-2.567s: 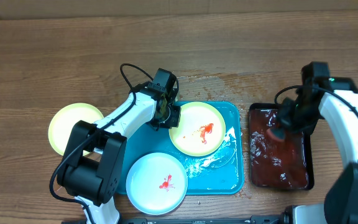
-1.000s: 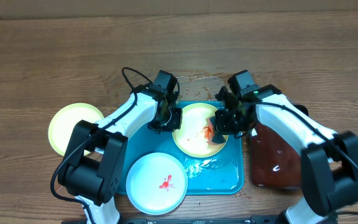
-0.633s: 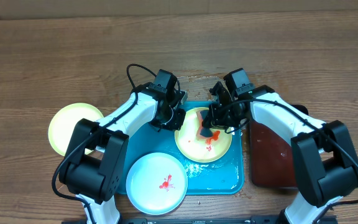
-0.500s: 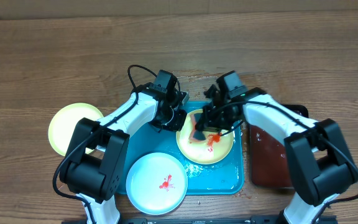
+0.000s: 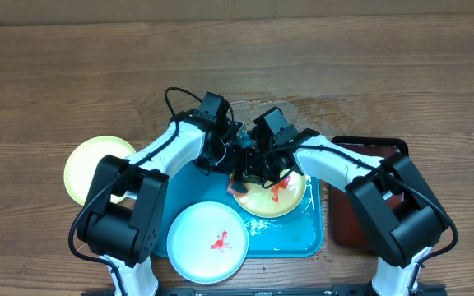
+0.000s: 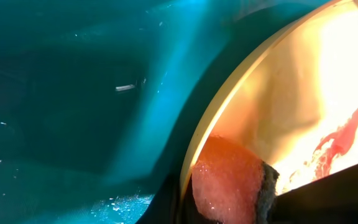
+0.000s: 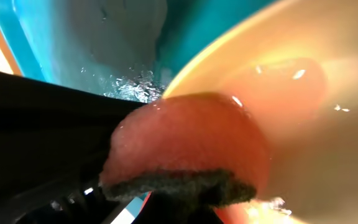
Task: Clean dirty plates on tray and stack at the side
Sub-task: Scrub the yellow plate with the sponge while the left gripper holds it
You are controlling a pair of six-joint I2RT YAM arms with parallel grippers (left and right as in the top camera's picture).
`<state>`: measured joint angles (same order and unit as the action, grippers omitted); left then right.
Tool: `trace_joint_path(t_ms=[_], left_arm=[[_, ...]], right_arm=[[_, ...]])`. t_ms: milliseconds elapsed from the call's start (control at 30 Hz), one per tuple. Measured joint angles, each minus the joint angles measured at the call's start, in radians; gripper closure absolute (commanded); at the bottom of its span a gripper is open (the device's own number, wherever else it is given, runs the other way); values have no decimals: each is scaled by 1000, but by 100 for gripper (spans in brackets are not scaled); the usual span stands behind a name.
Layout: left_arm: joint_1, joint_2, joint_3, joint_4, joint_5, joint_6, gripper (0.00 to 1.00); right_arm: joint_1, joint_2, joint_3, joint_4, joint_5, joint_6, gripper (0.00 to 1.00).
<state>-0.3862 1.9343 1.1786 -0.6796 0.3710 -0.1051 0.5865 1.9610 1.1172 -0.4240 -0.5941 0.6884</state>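
On the turquoise tray [image 5: 301,234] lies a pale yellow-green plate [image 5: 276,200] with a red smear [image 5: 281,187]. My left gripper [image 5: 224,159] is shut on its left rim [image 6: 229,106]. My right gripper [image 5: 250,171] is shut on a pink sponge with a dark scrub side [image 7: 191,149], pressed on the plate's left edge, close to the left fingers. The same sponge [image 6: 225,180] shows in the left wrist view, just inside the rim. A white plate [image 5: 207,242] with a red spot sits at the tray's front left. Another yellow-green plate [image 5: 95,168] rests on the table left of the tray.
A black tray [image 5: 342,238] stands right of the turquoise one, mostly under my right arm. Water and foam lie on the turquoise tray [image 6: 61,93] around the plate. The two arms meet closely over the tray's back edge.
My right arm came over from the black tray with the sponge and swept it leftward across the plate to its left rim. The left gripper kept its hold on the rim.
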Motion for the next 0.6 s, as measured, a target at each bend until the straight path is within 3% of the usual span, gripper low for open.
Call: trace_joint_path(t_ms=[267, 600], left_arm=[[0, 0, 0, 2, 14, -15, 96], [15, 2, 0, 15, 49, -53, 96]], right_arm=[[-81, 10, 8, -119, -20, -40, 96], [-205, 2, 16, -289, -17, -208, 96]])
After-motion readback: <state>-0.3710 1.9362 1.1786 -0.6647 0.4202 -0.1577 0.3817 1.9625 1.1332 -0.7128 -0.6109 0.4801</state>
